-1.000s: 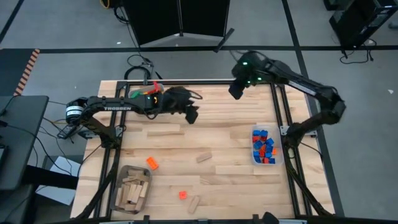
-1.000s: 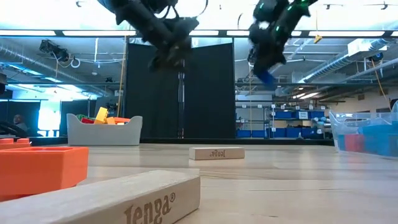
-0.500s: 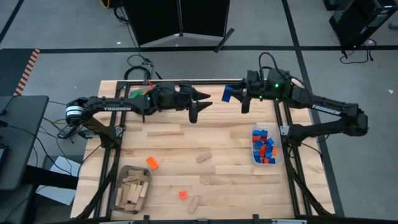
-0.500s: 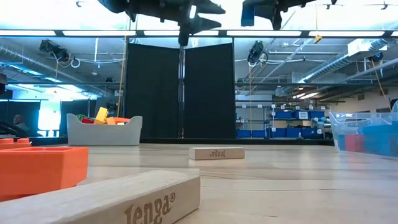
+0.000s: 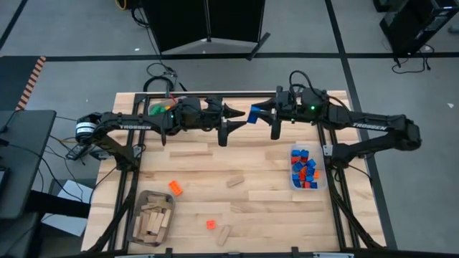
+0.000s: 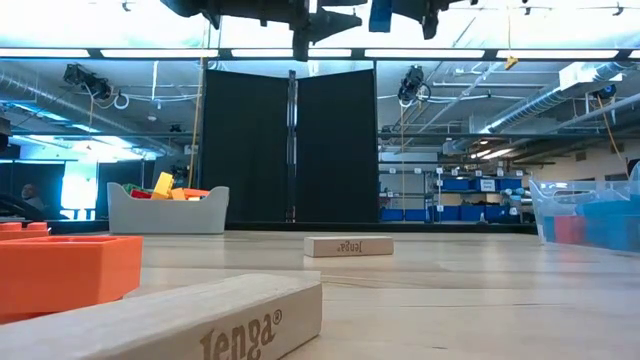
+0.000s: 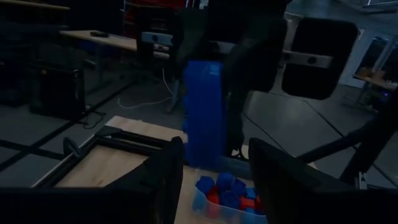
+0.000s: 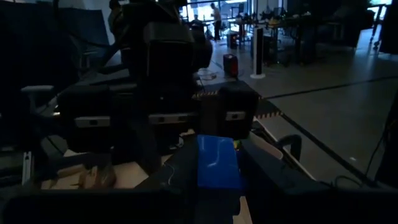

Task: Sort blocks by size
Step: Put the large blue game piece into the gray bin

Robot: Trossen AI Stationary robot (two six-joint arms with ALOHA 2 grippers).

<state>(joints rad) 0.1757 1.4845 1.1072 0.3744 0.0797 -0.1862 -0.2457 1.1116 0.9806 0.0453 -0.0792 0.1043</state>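
Handover looming: right gripper (image 5: 252, 115), clamped on a blue block (image 5: 254, 114), has swung in to meet the half-open, empty left gripper (image 5: 231, 119) mid-air.

Above the far end of the worktop (image 5: 265, 165), my right end effector (image 5: 252, 115) grips a blue block (image 5: 254, 115) and faces my left end effector (image 5: 234, 115), fingers parted, just beside it. Below lie wooden pieces (image 5: 190, 150), two orange bricks (image 5: 175, 188), a bin of wooden blocks (image 5: 153, 217) and a clear bin (image 5: 307, 168) of red and blue bricks.
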